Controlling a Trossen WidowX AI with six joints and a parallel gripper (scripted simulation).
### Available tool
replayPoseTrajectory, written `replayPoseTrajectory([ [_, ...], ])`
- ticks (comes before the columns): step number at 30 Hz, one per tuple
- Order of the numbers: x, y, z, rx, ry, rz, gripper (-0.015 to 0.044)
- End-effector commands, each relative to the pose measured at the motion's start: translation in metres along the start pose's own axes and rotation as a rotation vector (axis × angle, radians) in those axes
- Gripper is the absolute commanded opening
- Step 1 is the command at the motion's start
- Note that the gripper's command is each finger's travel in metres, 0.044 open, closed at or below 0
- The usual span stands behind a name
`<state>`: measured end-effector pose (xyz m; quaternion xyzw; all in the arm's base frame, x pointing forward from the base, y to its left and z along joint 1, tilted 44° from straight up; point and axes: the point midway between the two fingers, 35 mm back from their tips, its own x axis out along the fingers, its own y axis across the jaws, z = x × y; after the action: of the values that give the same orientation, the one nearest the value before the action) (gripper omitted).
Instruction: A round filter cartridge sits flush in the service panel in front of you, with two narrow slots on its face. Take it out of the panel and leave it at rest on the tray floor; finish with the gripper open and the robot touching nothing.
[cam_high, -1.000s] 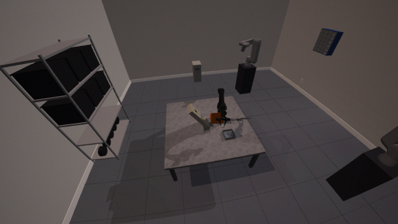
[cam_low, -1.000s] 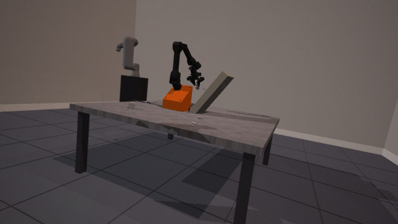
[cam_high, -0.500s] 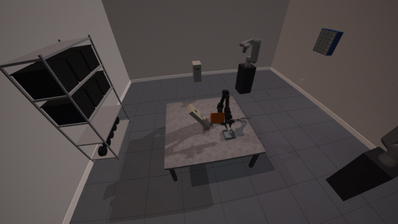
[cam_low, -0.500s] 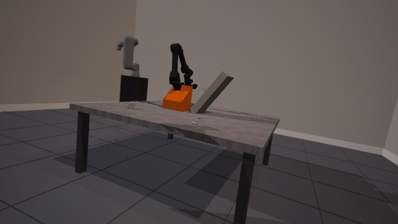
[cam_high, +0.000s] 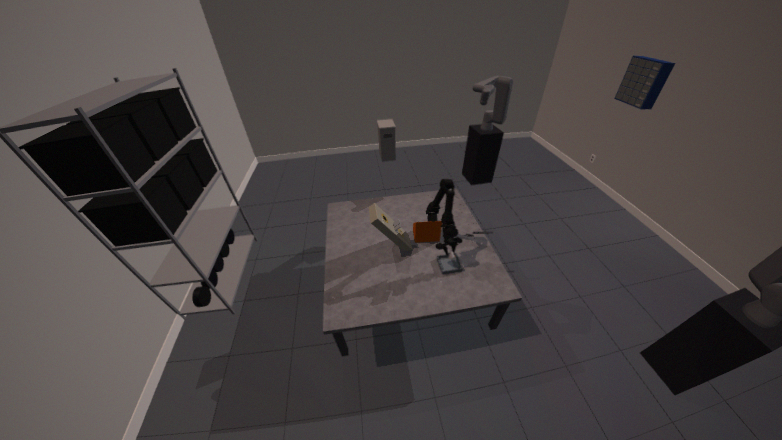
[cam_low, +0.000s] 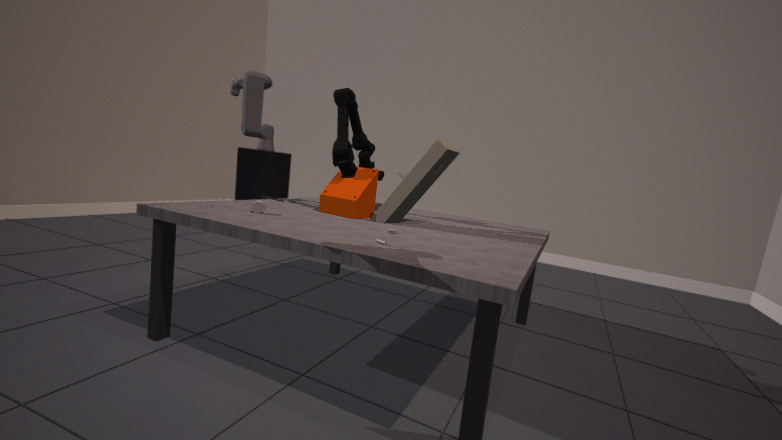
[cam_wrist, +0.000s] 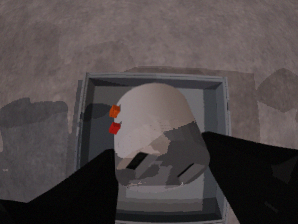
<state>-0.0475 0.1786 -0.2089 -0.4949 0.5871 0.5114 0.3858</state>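
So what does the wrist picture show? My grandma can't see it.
Black jaws grip a pale, rounded filter cartridge with two dark slots, seen against a gray square tray. Two small tabs, orange and red, stick out on its left side in the picture.
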Motion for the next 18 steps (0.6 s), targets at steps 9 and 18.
replayPoseTrajectory([
  [9,0.037,0.002,-0.021,0.0,0.0,0.005,0.0],
  [18,0.054,0.002,-0.035,0.0,0.001,0.005,0.0],
])
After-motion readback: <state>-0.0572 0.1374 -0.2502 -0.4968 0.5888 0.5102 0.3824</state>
